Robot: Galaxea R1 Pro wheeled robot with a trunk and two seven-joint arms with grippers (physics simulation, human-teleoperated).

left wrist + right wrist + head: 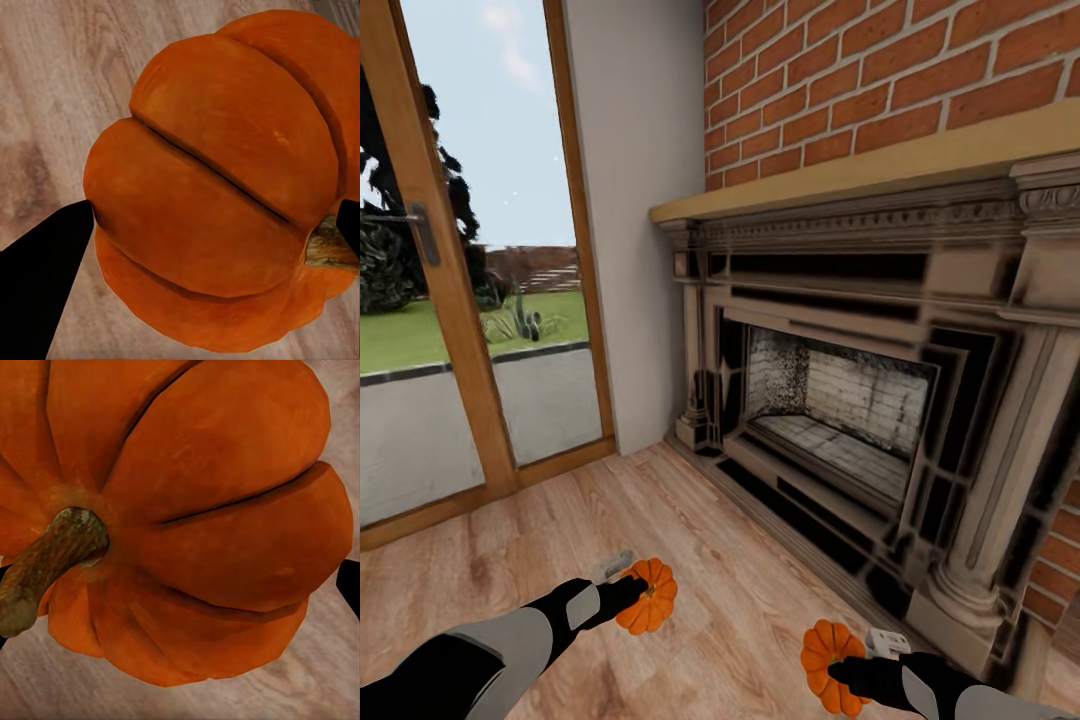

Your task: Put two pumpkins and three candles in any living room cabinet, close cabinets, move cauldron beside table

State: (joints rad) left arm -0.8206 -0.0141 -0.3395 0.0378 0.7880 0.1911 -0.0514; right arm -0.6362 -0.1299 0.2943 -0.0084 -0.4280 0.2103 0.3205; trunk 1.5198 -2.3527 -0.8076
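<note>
Between each gripper's fingers sits a pumpkin: left gripper (628, 590) clamps one (648, 597), right gripper (842, 668) the other (828, 664), above floorboards (720, 590). Neither is stowed; cabinet, candles, cauldron remain.

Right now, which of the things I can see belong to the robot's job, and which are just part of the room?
Part of the job:
- pumpkin in left gripper
- pumpkin in right gripper

Just the room:
- fireplace
- glass door
- brick wall
- wooden floor
</note>
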